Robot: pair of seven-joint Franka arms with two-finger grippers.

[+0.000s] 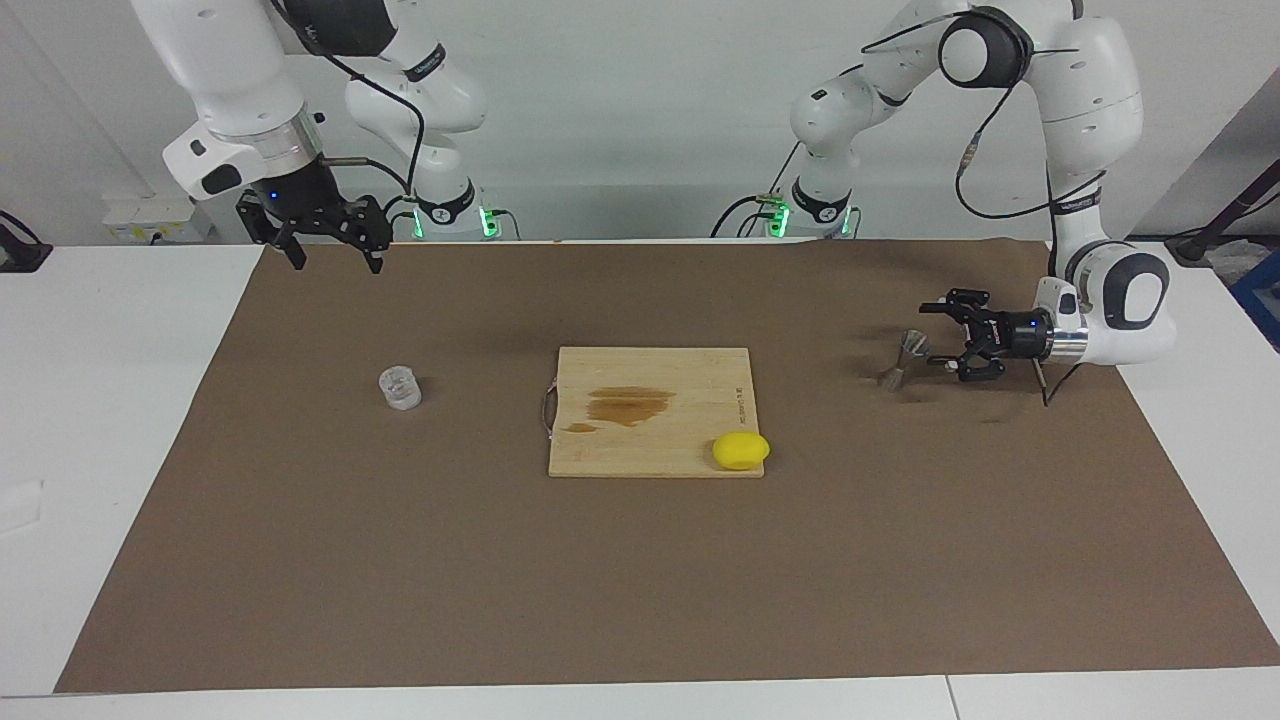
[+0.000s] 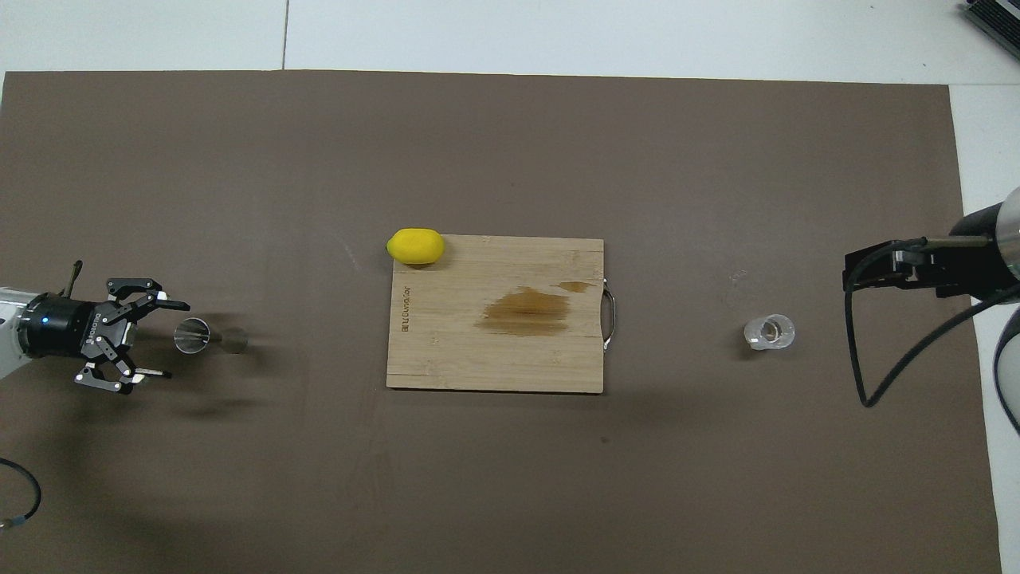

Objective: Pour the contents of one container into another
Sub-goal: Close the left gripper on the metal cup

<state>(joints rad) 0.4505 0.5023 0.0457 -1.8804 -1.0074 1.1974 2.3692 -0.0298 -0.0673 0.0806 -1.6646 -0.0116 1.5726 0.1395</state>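
My spread left gripper (image 1: 938, 335) faces the silver hourglass metal jigger (image 1: 903, 360), standing upright on the mat.

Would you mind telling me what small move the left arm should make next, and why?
Probably ease the left gripper forward so its open fingers straddle the jigger, then close. It is level with the jigger, just short of it and not touching. The right gripper waits, open, above the mat, away from the glass cup.
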